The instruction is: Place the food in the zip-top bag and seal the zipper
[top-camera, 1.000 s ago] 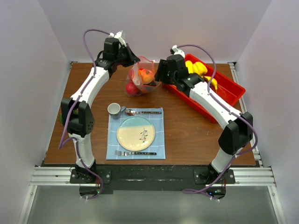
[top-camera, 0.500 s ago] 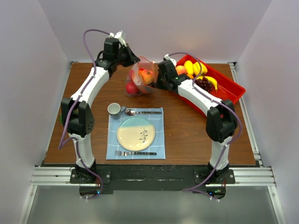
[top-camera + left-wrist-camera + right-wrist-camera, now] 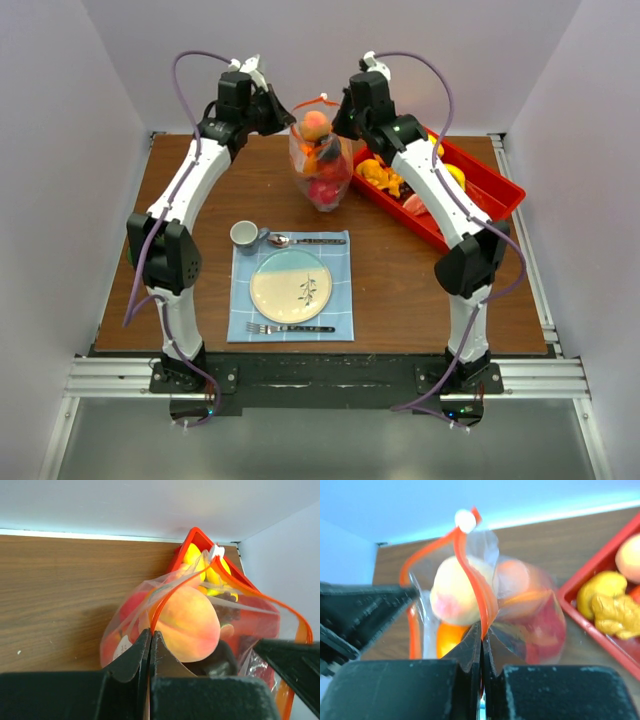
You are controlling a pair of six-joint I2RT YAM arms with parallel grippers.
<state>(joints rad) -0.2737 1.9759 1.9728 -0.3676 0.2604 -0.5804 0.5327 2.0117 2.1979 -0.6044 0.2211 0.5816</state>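
The zip-top bag [image 3: 322, 170] hangs upright above the back of the table, held by its mouth between both grippers. It holds food: a peach [image 3: 316, 124] on top, with orange and red fruit [image 3: 324, 190] below. My left gripper [image 3: 287, 120] is shut on the zipper [image 3: 159, 600] at the bag's left edge, the peach [image 3: 187, 622] just beyond its tips. My right gripper [image 3: 345, 122] is shut on the zipper [image 3: 470, 575] at the opposite edge. The bag's mouth gapes between them, and a white slider [image 3: 465, 520] sits at its far end. More food [image 3: 380, 176] lies in the tray.
A red tray [image 3: 492, 196] stands at the back right, close beside the bag. A blue placemat [image 3: 340, 300] at centre front carries a plate [image 3: 292, 285], spoon [image 3: 300, 240] and fork [image 3: 285, 327]. A cup [image 3: 245, 236] stands at its corner.
My right gripper has moved up and back from the bag's right side and shut on the zipper edge. Both arms have raised the bag from slumped on the table to hanging upright, shifted slightly right.
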